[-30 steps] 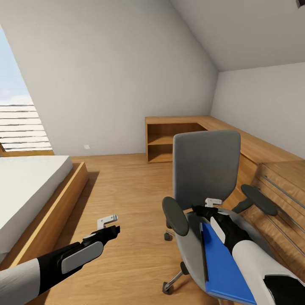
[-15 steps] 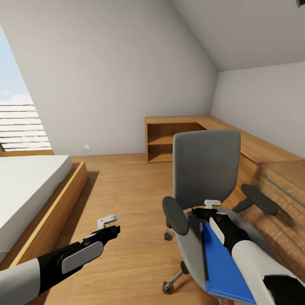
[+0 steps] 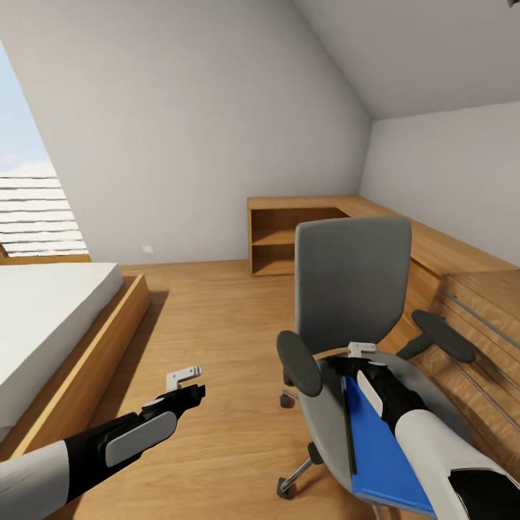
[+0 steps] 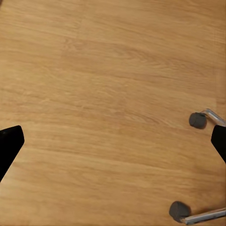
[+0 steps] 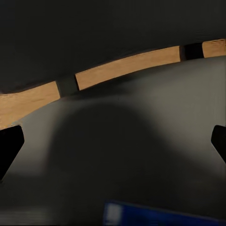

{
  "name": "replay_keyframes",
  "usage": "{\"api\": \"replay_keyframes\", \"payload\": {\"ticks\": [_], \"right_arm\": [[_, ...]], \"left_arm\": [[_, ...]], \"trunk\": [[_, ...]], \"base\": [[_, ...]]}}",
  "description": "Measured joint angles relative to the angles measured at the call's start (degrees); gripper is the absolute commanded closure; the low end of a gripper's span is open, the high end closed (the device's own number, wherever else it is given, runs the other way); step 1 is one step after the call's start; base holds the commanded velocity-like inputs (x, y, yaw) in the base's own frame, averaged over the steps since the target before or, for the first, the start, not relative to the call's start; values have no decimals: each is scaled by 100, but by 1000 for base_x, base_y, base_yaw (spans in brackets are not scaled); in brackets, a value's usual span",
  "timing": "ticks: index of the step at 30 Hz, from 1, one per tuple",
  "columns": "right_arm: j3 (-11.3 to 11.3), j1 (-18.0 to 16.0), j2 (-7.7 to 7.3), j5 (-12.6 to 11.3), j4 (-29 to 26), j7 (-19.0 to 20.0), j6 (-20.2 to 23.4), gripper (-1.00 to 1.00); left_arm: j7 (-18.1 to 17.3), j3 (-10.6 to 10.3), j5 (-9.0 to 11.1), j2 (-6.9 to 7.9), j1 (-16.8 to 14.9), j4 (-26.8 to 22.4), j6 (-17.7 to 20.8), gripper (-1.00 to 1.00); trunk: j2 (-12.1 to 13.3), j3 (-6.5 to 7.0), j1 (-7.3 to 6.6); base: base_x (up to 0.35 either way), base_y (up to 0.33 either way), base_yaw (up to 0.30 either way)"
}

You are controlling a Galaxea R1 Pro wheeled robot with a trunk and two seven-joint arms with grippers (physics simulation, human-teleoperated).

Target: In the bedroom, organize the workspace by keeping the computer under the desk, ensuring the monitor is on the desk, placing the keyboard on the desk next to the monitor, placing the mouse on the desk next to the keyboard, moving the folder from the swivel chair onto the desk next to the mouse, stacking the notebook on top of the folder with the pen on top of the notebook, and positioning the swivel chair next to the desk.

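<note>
Head view: attic bedroom, sloped grey walls, wooden floor [image 3: 217, 325] across the middle of the frame.
Bed: low wooden-framed bed [image 3: 50, 318] with a white top at the left edge, under a bright window in the upper left.
Shelving: light-wood shelf unit [image 3: 289, 242] in the far corner, centre right, running on along the right wall.
Swivel chair: grey chair [image 3: 352, 282] at lower right, tall backrest upright, dark armrests on both sides, chrome legs and castors on the floor.
Folder: bright blue folder [image 3: 383, 455] lies flat on the chair seat, lower right, with a thin dark edge along its left side, too thin to tell what it is.
Right pincer: right pincer [image 3: 361, 352] sits low over the back of the seat, at the far end of the folder, just in front of the backrest; from the right wrist view its fingertips [image 5: 9, 146] stand wide apart at the two frame edges, nothing between them.
Right wrist view: grey seat [image 5: 141, 155] close below, a strip of floor past its rear rim, the folder's blue edge [image 5: 155, 215] at the bottom of the frame.
Left pincer: left pincer [image 3: 184, 381] hangs over bare floor at lower left of the head view, well apart from the chair; jaws spread, gripping nothing.
Left wrist view: floor boards [image 4: 103, 103], dark fingertips [image 4: 8, 143] at the side edges, two chair castors [image 4: 197, 120] on chrome legs at the right side.
</note>
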Motion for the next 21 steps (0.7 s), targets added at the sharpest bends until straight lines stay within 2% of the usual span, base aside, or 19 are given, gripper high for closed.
{"api": "replay_keyframes", "payload": {"ticks": [5, 18, 21], "right_arm": [[-3, 0, 0, 0, 0, -26, 59, -100], [-4, 0, -1, 2, 1, -281, 316, -100], [-3, 0, -1, 0, 1, -317, 364, -100]], "left_arm": [[1, -1, 0, 0, 1, -2, -1, -100], [0, 0, -1, 0, 0, -3, 1, -100], [0, 0, 0, 0, -2, -1, 1, -100]], "trunk": [[-201, -90, 110], [-202, -90, 110], [-321, -144, 176]], "base": [[0, 0, 0], [0, 0, 0], [0, 0, 0]]}}
